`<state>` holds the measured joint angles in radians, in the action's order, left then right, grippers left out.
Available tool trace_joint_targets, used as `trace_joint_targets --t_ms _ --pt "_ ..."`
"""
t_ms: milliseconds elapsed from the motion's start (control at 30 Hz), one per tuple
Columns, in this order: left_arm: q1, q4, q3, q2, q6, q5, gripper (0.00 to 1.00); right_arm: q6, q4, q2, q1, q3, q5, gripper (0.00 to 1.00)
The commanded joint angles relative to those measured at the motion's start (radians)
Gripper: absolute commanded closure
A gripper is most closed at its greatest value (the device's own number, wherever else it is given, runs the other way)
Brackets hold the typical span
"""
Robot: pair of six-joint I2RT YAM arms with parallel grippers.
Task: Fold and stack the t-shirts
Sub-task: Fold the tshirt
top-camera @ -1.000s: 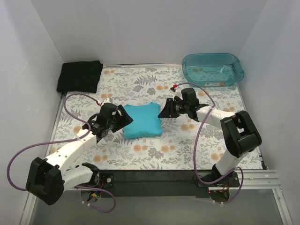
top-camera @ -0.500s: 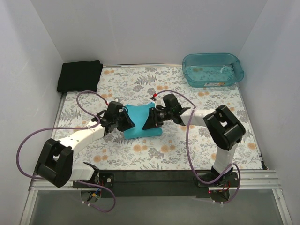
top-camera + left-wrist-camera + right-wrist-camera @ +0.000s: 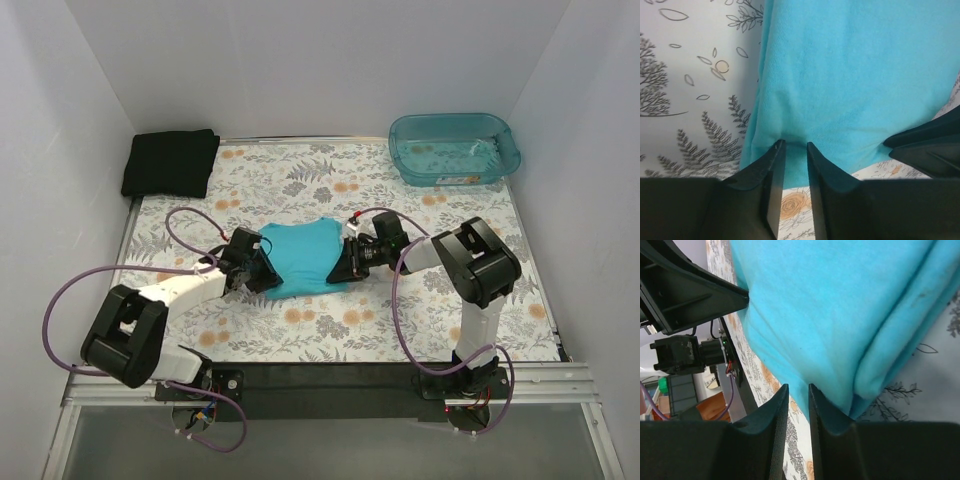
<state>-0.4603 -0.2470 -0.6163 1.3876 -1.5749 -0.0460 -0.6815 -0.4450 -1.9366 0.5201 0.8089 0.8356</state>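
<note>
The turquoise t-shirt [image 3: 300, 255] lies folded in the middle of the floral table, and it fills the left wrist view [image 3: 855, 75] and the right wrist view [image 3: 830, 305]. My left gripper [image 3: 262, 272] is slightly open at its near left corner, with cloth right at the fingertips [image 3: 795, 144]. At the near right corner my right gripper [image 3: 340, 268] is slightly open at the edge of the fold [image 3: 798, 386]. The black t-shirt [image 3: 170, 163] lies folded at the far left corner, away from both grippers.
A translucent teal tub [image 3: 455, 148] stands at the far right of the table. White walls close in the left, back and right sides. Purple cables loop beside each arm. The other arm's fingers show in each wrist view [image 3: 925, 145] [image 3: 690, 290].
Both grippers slid in low to the turquoise shirt's near corners and their jaws narrowed at the cloth. The shirt's near edge now lies between them.
</note>
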Motion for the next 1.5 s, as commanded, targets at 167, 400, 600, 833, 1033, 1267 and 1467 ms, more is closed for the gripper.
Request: trace_joint_targets --t_ms 167,400,600,833,1033,1267,1467 --pt "0.003 -0.234 -0.075 -0.196 0.009 0.081 0.64 -0.033 0.019 0.159 0.083 0.081 -0.041 0.74" --pt "0.002 -0.236 -0.054 -0.127 -0.023 0.02 0.73 -0.091 -0.003 0.065 0.176 0.202 -0.035 0.74" --pt "0.002 -0.195 0.007 -0.058 -0.063 0.034 0.8 -0.127 -0.066 -0.122 0.231 0.223 -0.026 0.75" --pt "0.003 -0.192 0.069 -0.044 -0.096 0.034 0.84 -0.116 -0.064 -0.183 0.198 0.142 -0.084 0.77" --pt "0.003 -0.219 0.029 -0.088 -0.08 0.071 0.82 -0.096 -0.063 -0.055 0.15 0.105 -0.078 0.78" --pt "0.003 -0.21 -0.08 -0.147 -0.037 0.092 0.77 -0.066 -0.046 0.079 0.031 0.09 -0.029 0.77" --pt "0.005 -0.16 -0.125 -0.056 -0.031 0.123 0.76 -0.021 -0.046 0.033 -0.061 0.058 -0.027 0.77"
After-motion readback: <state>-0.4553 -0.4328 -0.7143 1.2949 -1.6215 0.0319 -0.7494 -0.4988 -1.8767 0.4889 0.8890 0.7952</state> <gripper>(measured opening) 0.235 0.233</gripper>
